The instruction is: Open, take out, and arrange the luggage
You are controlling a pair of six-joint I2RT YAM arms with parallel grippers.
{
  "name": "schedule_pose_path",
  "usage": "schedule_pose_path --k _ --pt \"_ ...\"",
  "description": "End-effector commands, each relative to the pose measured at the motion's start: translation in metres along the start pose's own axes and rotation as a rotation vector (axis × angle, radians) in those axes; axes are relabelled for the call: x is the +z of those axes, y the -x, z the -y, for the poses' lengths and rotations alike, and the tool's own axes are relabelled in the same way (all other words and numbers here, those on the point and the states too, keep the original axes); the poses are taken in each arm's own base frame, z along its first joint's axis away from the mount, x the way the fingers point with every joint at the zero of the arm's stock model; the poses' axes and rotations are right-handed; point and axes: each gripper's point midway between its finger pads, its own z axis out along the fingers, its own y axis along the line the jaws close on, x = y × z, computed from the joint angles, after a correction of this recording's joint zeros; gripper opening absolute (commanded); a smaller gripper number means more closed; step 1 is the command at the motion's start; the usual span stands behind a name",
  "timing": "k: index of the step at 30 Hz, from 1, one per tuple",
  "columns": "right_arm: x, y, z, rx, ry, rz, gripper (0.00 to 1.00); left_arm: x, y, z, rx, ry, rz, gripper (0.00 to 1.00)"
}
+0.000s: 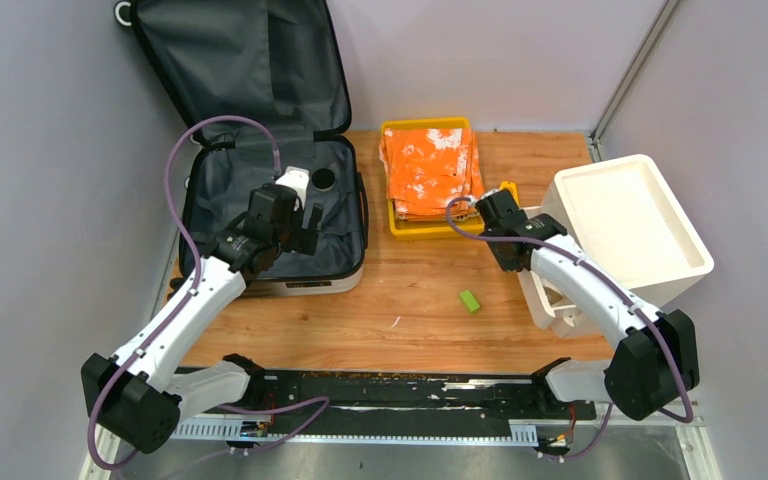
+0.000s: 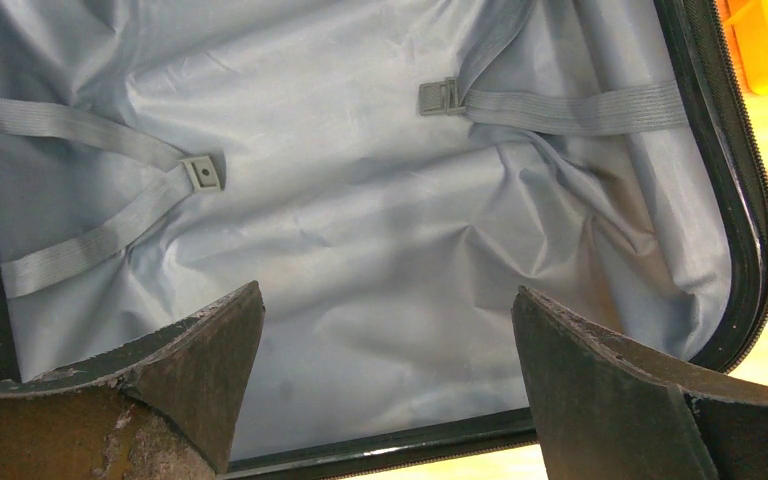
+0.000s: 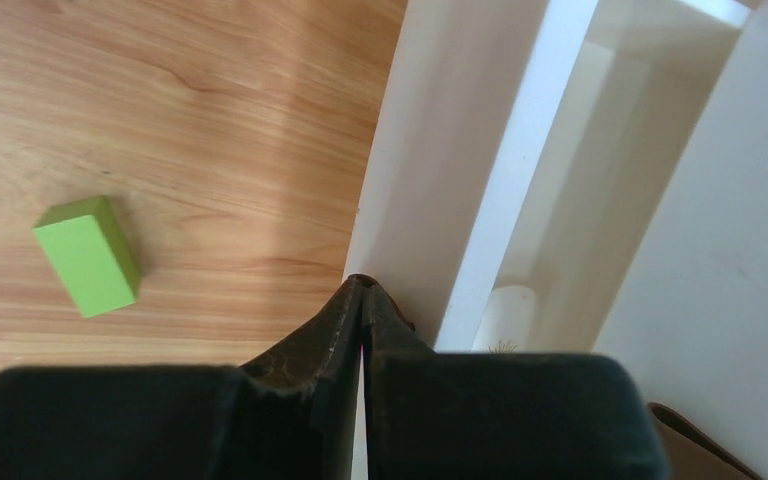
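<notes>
Now — luggage (image 1: 222, 180) lies open just left of the yellow tray (image 1: 388, 170), long axis front-to-back. Your left gripper (image 2: 388, 300), the nearer, hangs over it, jaws wide, empty; right gripper (image 3: 362, 290), pinched shut on nothing, sits right of the tray.

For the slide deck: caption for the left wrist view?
Open left gripper above the grey lining of the luggage, straps unbuckled.

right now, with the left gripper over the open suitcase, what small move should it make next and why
Probably ease the left gripper toward the far end of the suitcase, over what looks like a dark round item lying there. Its jaws stand open with only bare lining between them, so there is nothing to close on here. In the top view, the dark round item sits just beyond the gripper.
</notes>
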Motion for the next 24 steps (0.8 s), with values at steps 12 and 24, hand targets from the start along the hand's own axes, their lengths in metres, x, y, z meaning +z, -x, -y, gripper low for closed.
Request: schedule_pose_path --k 12,24 --pt "-0.004 -0.036 0.074 -0.044 -0.396 -0.127 0.01 -0.005 0.010 0.002 0.010 -0.023 0.052 1.00" --pt "0.000 -0.031 0.068 -0.033 -0.362 -0.144 0.00 -0.009 0.010 0.006 0.005 -0.052 0.061 1.00"
